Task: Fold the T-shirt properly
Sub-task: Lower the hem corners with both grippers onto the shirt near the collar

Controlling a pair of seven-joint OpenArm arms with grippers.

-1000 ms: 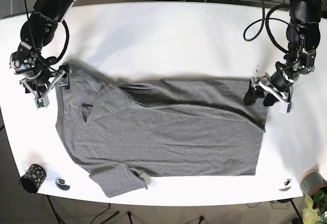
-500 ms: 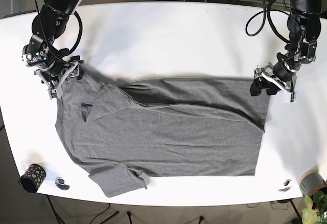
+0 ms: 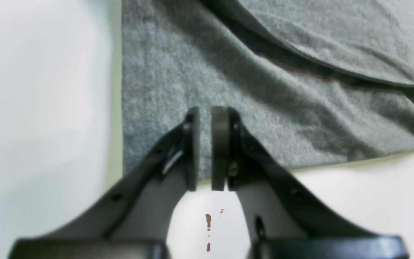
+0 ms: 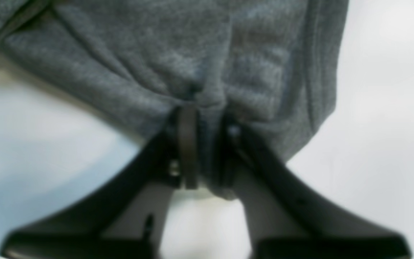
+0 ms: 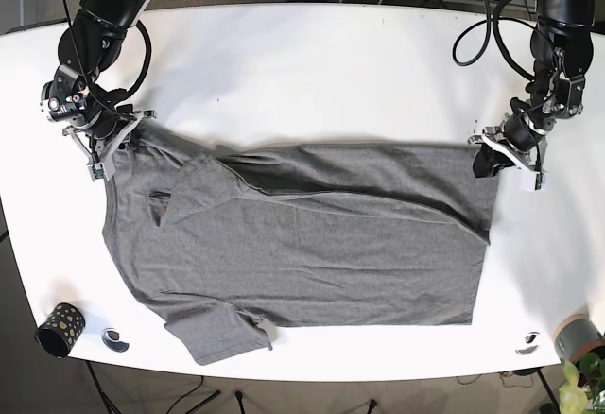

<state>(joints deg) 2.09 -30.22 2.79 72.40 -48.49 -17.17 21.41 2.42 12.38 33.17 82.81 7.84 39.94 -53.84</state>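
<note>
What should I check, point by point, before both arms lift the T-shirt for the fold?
1. right gripper holds cloth: ok, T-shirt bunched between its jaws.
2. left gripper holds cloth: cannot tell; jaws nearly shut at the hem corner, but cloth between them is not clearly seen.
3. Both grips on the same long edge: ok, base view shows them at the two far corners.
4. Shirt flat: not ok, one sleeve lies folded over the body.
5. Fold path free: ok, the cup sits off the cloth.
</note>
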